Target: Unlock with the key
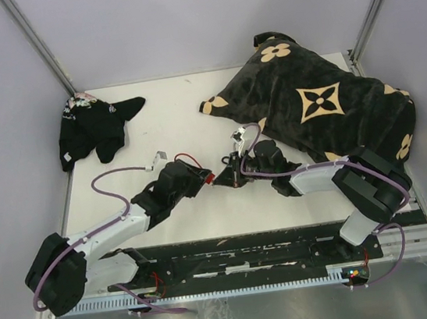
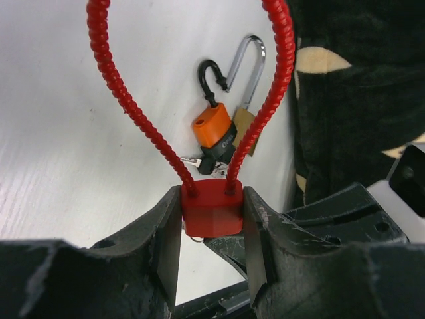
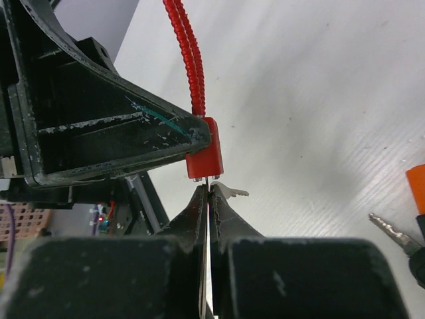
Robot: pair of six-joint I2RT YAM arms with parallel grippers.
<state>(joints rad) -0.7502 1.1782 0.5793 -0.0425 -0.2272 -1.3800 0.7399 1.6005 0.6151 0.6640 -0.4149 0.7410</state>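
Left claw (image 2: 212,199) is part-open and clamps the red padlock (image 2: 211,211). Right claw (image 3: 208,193) is fully closed, pinching the key (image 3: 208,181). The padlock sits directly ahead of its tips, key axis in line.

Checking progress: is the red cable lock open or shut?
Shut: both ends of its cable sit in the red lock body, gripped by the left pincer.
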